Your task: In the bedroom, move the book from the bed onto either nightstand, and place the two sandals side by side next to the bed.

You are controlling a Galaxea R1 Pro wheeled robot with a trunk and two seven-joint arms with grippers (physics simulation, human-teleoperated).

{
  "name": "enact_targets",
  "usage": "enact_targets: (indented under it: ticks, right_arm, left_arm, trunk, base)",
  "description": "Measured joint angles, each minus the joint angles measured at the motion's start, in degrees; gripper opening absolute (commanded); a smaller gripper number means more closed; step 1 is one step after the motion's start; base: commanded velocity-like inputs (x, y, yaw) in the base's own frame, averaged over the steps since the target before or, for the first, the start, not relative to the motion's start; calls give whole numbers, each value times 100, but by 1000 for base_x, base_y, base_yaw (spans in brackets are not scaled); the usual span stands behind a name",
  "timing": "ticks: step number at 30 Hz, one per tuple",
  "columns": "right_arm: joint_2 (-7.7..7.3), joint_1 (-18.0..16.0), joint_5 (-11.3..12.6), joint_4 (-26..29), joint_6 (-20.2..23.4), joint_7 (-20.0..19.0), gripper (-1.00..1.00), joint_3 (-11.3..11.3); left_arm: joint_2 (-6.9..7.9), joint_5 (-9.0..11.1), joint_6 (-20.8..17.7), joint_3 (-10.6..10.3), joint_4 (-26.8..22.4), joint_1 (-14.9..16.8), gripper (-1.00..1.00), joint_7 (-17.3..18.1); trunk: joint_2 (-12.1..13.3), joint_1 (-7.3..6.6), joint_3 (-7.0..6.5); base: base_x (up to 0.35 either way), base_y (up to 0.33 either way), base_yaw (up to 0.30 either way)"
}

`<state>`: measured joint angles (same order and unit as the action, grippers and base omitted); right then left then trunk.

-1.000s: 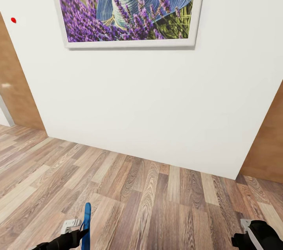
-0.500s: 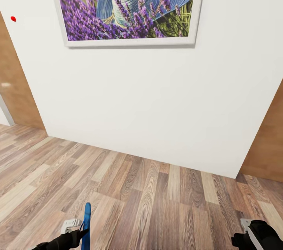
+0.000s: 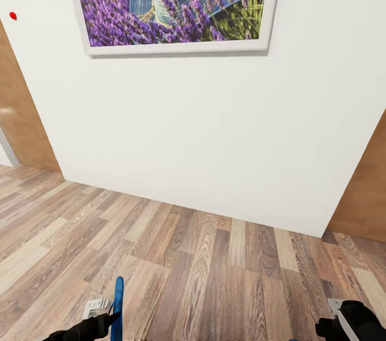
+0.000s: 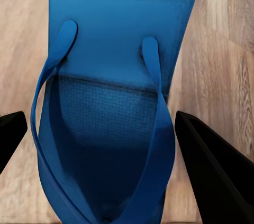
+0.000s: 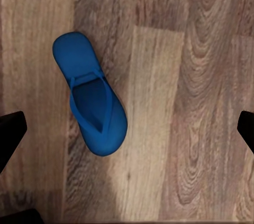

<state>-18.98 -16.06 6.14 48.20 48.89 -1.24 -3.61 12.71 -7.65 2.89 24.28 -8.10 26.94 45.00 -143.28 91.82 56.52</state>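
left hand (image 3: pixel 110 319) pinching one sandal (image 3: pixel 117 306) on edge | right hand (image 5: pixel 127 129) spread above other sandal (image 5: pixel 90 93) flat on floor (image 3: pixel 214 271) | wall (image 3: pixel 214 132) at 12 o'clock | advice: descend straight, grip mid-sole
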Motion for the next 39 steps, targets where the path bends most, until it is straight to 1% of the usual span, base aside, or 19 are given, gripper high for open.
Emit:
enact_targets:
  ticks: [4,5,8,10,11,12,13,14,16,17,18,19,20,22,23,24,27,29,39]
  right_arm:
    - [0,0,5,0,0,6,100,1]
    - [0,0,5,0,0,6,100,2]
    - [0,0,5,-1,0,7,100,4]
    - [0,0,5,-1,0,7,100,6]
    - [0,0,5,-1,0,7,100,5]
    - [0,0,5,-1,0,7,100,5]
    - [0,0,5,0,0,7,100,4]
    - [0,0,5,-2,0,7,100,5]
    - [0,0,4,-4,0,7,100,7]
    - [0,0,5,-5,0,7,100,5]
    - [0,0,4,-6,0,7,100,5]
    - [0,0,5,-7,0,7,100,4]
    - [0,0,5,-8,0,7,100,5]
    - [0,0,5,-9,0,7,100,7]
    - [0,0,6,-11,0,7,100,7]
    - [0,0,5,-13,0,6,100,7]
    - [0,0,6,-16,0,7,100,9]
    - [0,0,6,-17,0,4,100,11]
    - [0,0,6,-14,0,-1,100,15]
  left_arm:
    - [16,12,-34,19,-22,2,-100,26]
    - [19,20,-46,26,-25,5,-100,28]
    - [36,38,-288,24,-42,53,-100,50]
    - [29,52,-704,45,-280,82,-100,58]
    - [12,64,-952,49,-530,89,-100,62]
    - [2,63,-1094,38,-680,91,-100,64]
    - [-25,84,-1350,39,-992,94,-100,65]
    - [-49,72,-1492,27,-1155,94,-100,66]
    - [-164,92,-2060,21,-1727,96,-100,66]
    - [-189,76,-2202,16,-1862,96,-100,66]
    - [-229,101,-2461,18,-2113,96,-100,76]
    - [-257,128,-2685,19,-2347,97,-100,129]
    - [-267,134,-2781,17,-2449,96,-100,181]
    - [-285,264,-3039,20,-2691,96,-100,515]
    - [-286,281,-3070,18,-2725,95,-100,614]
    - [-288,329,-3122,19,-2773,96,-100,789]
    - [-282,365,-3169,19,-2828,96,-100,1005]
    - [-282,376,-3185,18,-2847,95,-100,1080]
    - [-305,381,-3176,8,-2853,95,-100,1127]
  trunk:
    - [-5,10,89]
    - [-6,10,89]
    - [-6,10,89]
    - [-6,10,89]
    - [-6,10,89]
    - [-6,10,89]
    - [-6,10,88]
    - [-6,10,89]
    - [-6,10,88]
    - [-6,10,89]
    - [-6,10,88]
    - [-6,10,88]
    - [-6,10,89]
    - [-8,15,132]
    - [-9,18,155]
    - [-11,20,177]
    - [-15,28,244]
    - [-17,34,288]
    - [-31,59,510]
  base:
    - [0,0,0]
    - [0,0,0]
    - [0,0,0]
    - [0,0,0]
    - [0,0,0]
    - [0,0,0]
    - [0,0,0]
    - [0,0,0]
    - [0,0,0]
    - [0,0,0]
    - [0,0,0]
    - [0,0,0]
    - [0,0,0]
    - [0,0,0]
    - [0,0,0]
    - [0,0,0]
    - [0,0,0]
    - [0,0,0]
    - [0,0,0]
